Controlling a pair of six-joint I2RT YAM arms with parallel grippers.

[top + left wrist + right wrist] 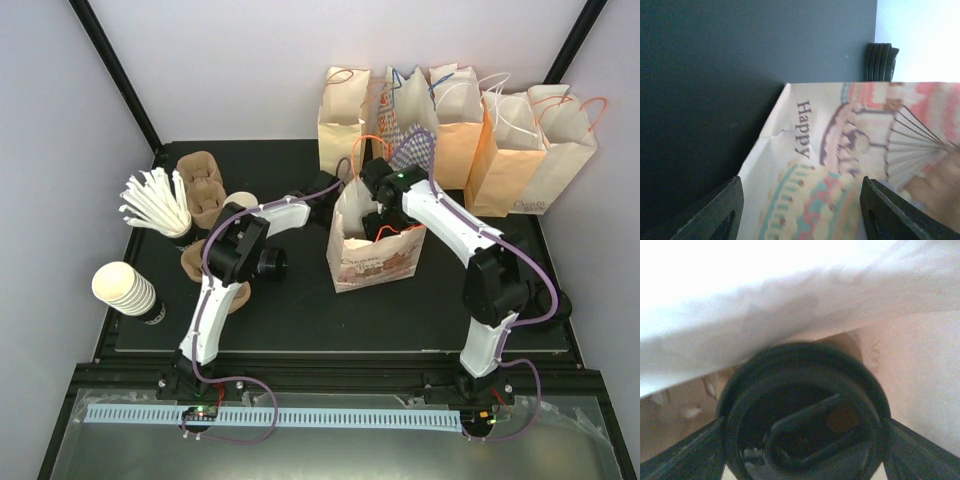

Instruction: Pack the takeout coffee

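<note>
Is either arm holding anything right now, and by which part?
The right fingers flank the coffee at its lid rim inside the bag; whether they grip cannot be told. The left fingers stand open at the bag, holding nothing.

The takeout coffee [805, 410] is capped in smooth black plastic with a faint sheen, and the printed bag [850, 165] is thin matt paper, creased near its corner. The table top [290, 310] is a matt black sheet, the cup carriers [203, 185] are rough brown moulded pulp, and the arm shells [445, 222] are glossy white plastic.
</note>
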